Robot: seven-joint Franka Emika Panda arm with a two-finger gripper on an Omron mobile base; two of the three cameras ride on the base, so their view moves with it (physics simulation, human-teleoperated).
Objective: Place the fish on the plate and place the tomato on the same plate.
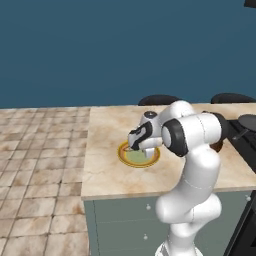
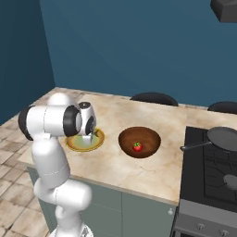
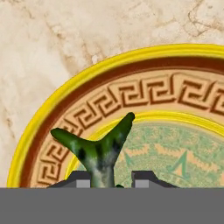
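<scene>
Gripper point(image 3: 106, 180) pinches unlabelled fish point(image 3: 98, 151) over key-patterned plate point(image 3: 131, 98).

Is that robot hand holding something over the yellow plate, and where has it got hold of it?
Yes: the gripper holds the fish, pinched on its body just below the forked tail, above the plate.
</scene>
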